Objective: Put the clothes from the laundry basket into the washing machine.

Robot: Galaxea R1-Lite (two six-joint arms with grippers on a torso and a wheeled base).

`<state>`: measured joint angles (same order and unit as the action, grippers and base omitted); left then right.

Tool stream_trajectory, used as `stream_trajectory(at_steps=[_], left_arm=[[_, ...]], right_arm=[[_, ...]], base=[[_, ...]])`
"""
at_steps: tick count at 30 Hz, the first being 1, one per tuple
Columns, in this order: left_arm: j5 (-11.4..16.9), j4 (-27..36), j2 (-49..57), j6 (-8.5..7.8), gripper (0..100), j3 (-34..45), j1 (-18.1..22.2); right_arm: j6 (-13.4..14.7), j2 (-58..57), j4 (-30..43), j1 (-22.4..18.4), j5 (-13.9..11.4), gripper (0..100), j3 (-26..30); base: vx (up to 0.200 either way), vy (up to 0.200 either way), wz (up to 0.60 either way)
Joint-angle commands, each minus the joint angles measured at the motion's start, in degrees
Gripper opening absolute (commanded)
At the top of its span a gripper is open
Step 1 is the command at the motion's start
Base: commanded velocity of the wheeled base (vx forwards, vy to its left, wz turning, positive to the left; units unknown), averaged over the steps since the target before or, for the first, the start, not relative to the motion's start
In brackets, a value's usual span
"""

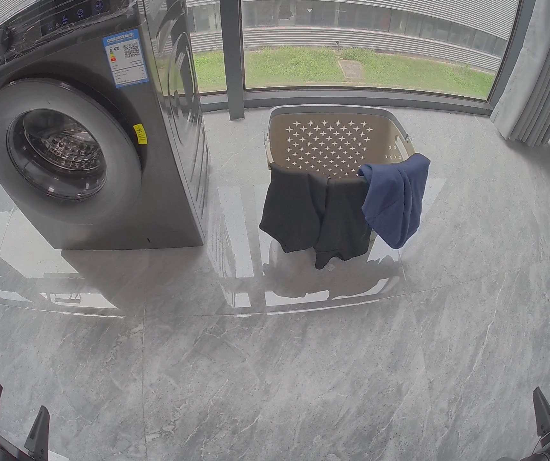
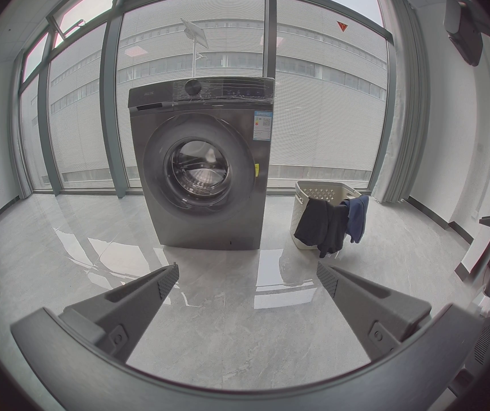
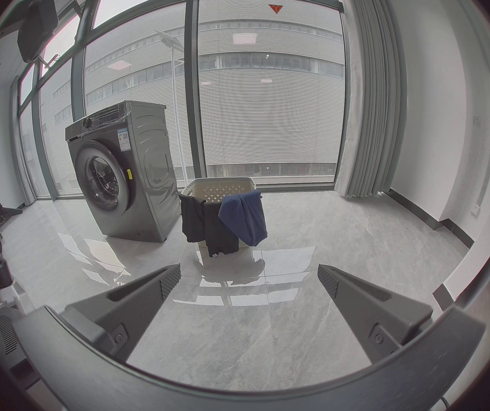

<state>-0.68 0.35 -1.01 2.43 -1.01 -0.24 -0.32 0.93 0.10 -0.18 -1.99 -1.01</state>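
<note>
Nothing is loaded yet: my left pincer point(image 2: 246, 269) and right pincer point(image 3: 248, 269) are spread and empty, well apart from the basket point(image 1: 332, 137) draped with a black garment point(image 1: 313, 216) and a blue garment point(image 1: 395, 196), and the washer point(image 1: 163, 180) door point(image 1: 57, 153) looks shut.

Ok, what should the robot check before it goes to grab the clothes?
1. Is the washer door open: not ok, it looks shut.
2. Are clothes easy to grab: ok, the black garment and blue garment hang over the front rim of the basket.
3. Is the left gripper open and empty: ok.
4. Is the right gripper open and empty: ok.
5. Are the grippers close to the basket: not ok, both are far back from it.
6. Are more clothes inside the basket: cannot tell, its bottom is hidden.
</note>
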Motion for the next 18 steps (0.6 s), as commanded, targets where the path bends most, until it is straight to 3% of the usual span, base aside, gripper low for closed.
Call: stream_trajectory(at_steps=[1,9,18], left_arm=[[-0.02,0.00,0.84,0.04,100,0.84,-0.02],[-0.02,0.00,0.84,0.04,100,0.84,-0.02],[-0.02,0.00,0.84,0.04,100,0.84,-0.02]], right_arm=[[-0.03,-0.14,-0.01,0.01,-0.03,100,0.92],[-0.03,-0.14,-0.01,0.01,-0.03,100,0.92],[-0.03,-0.14,-0.01,0.01,-0.03,100,0.92]], base=[[0.000,0.000,0.00],[0.000,0.000,0.00],[0.000,-0.200,0.00]])
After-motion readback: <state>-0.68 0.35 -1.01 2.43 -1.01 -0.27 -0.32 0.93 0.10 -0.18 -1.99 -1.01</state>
